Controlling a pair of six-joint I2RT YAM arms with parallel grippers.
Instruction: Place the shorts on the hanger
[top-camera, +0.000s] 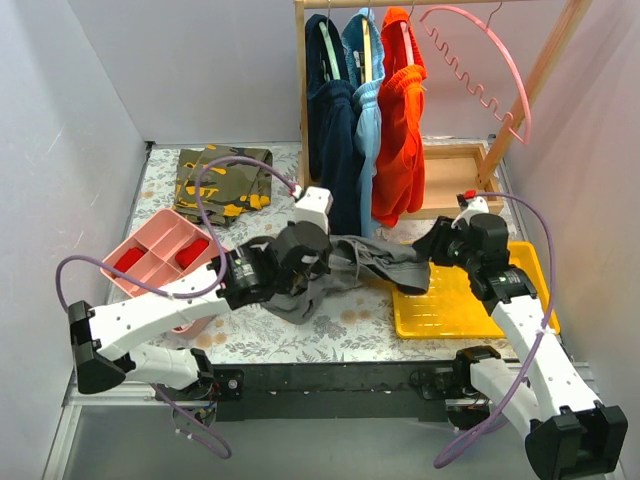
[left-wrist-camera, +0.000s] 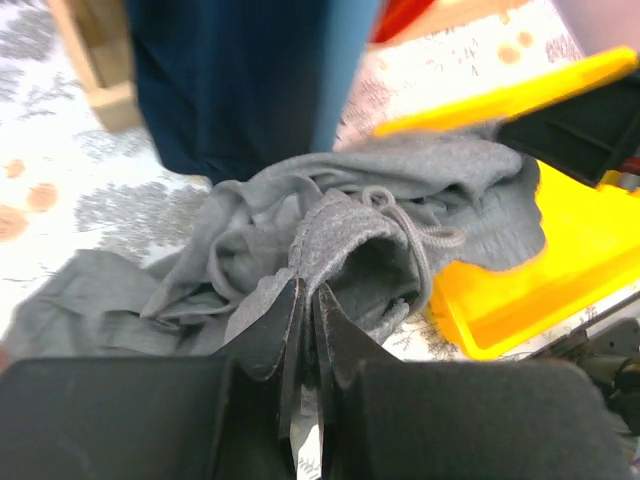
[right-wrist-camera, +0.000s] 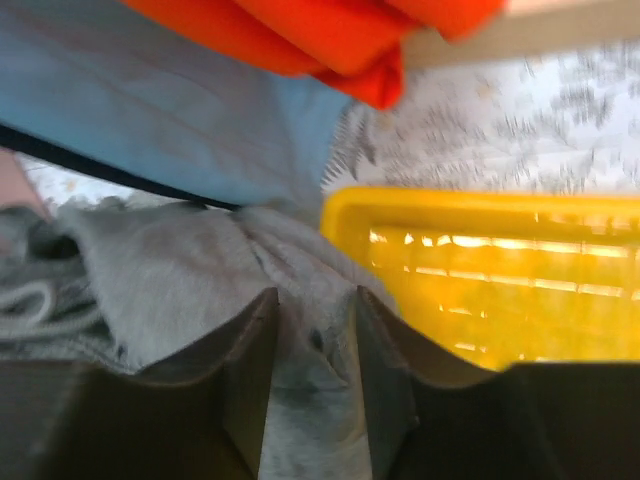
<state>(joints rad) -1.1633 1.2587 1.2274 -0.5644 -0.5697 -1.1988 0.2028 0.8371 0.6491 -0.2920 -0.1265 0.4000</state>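
Note:
The dark grey shorts (top-camera: 372, 262) are held bunched above the table, stretched between both grippers, with one end over the edge of a yellow tray. My left gripper (top-camera: 322, 264) is shut on a fold of the shorts (left-wrist-camera: 400, 180); in the left wrist view the jaws (left-wrist-camera: 305, 292) are pinched almost together on grey cloth. My right gripper (top-camera: 428, 250) is opening around the other end of the shorts (right-wrist-camera: 160, 270), with a thicker fold between its jaws (right-wrist-camera: 312, 305). The pink hanger (top-camera: 517, 80) hangs empty from the rack's rod at the top right.
A wooden rack (top-camera: 545, 70) holds navy (top-camera: 335, 130), light blue (top-camera: 368, 120) and orange (top-camera: 400, 130) clothes just behind the shorts. The yellow tray (top-camera: 520, 315) is at the right, a pink compartment tray (top-camera: 150, 250) at the left, and a camouflage garment (top-camera: 222, 182) at the back left.

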